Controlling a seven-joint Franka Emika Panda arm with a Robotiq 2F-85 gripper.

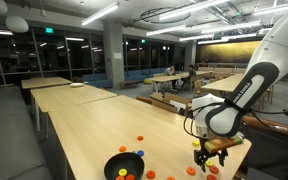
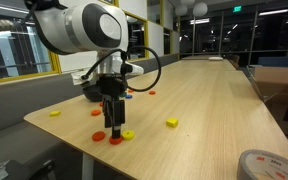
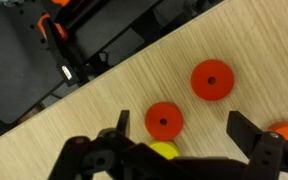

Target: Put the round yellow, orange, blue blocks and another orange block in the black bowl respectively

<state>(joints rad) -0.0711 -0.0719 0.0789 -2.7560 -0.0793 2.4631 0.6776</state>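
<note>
**Hand poised over the round blocks.** Your hand [image 3: 181, 125] hangs released above a cluster of blocks near the edge of the wooden surface [image 2: 214, 100]. Its jaws are spread wide, point straight down and grip nothing.

In the wrist view the round yellow block [image 3: 164, 151] peeks out from under the hand's body. A red block [image 3: 164, 120] lies just beyond it, between the jaws. A second red block [image 3: 212, 80] sits farther out, and an orange block [image 3: 287, 133] lies off to the side.

The black bowl [image 1: 111, 160] rests well apart from the hand on the same surface, with a few coloured pieces showing inside it.

The vertical, wide-open stance looks chosen for a pick from above, the only practical way to take such flat pieces. Yellow comes first in the order, yet it is the red block that sits between the jaws. You will probably need a small shift to centre on the yellow one. The neighbours lie close, so closing off-centre could nudge one aside or catch the wrong colour.
</note>
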